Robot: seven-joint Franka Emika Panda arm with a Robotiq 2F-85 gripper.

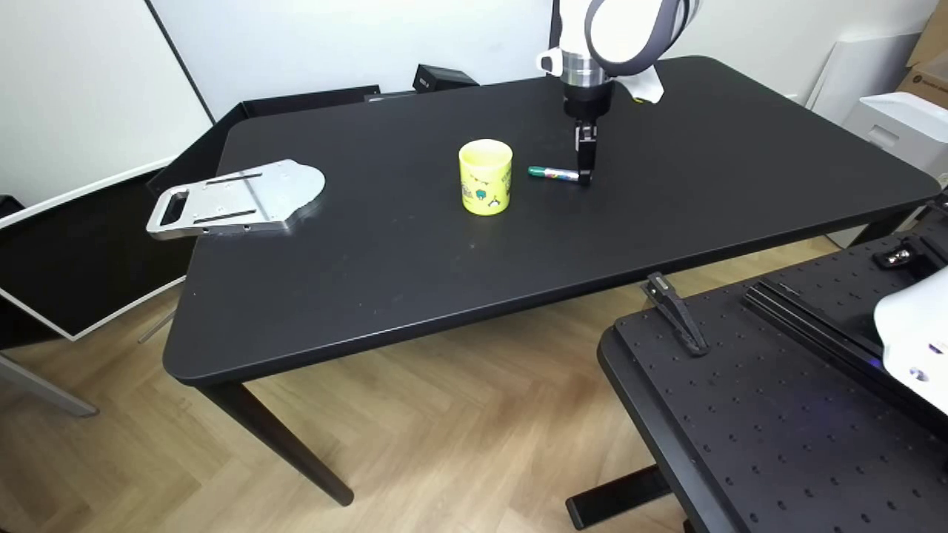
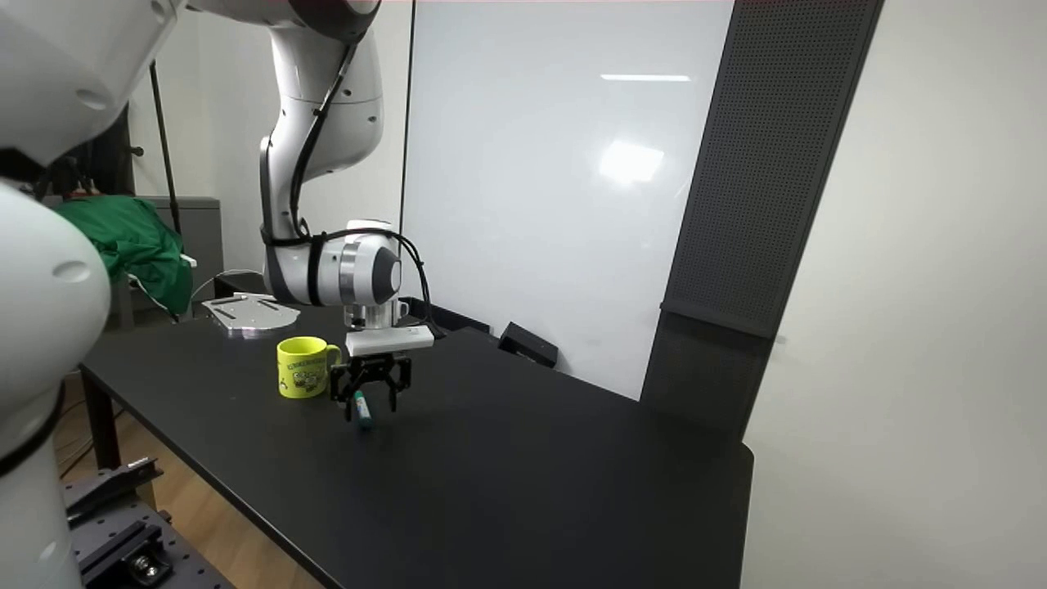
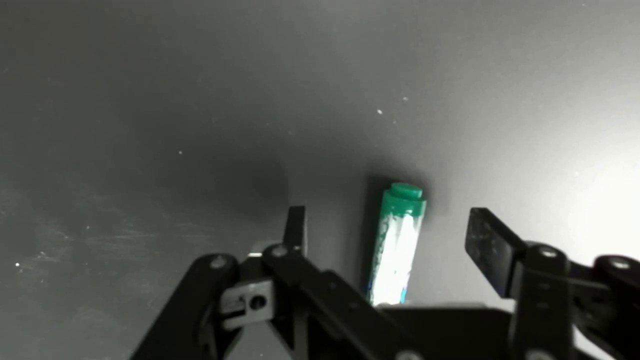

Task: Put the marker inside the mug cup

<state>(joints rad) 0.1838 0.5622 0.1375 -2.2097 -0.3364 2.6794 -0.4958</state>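
Spread black fingers (image 3: 492,247) straddle a green-and-white cylindrical marker (image 3: 397,240)

The fingers stand wide apart and have hold of nothing; in the wrist view, a gap separates the marker from each of them. The marker lies on its side on the black, round-cornered worktop (image 1: 370,266). In an exterior view its green end points left, toward a bright yellow cylindrical mug (image 1: 486,189), while its right end is hidden at the fingers. The mug stands upright, near the marker but apart from it, its side printed with small figures. Whether the fingers touch the worktop cannot be told. A white-and-grey jointed arm (image 2: 350,131) carries them. In an exterior view, well to the left of the mug, a flat silver metal plate (image 1: 233,198) with a slot at its left end partly overhangs the worktop's left edge.
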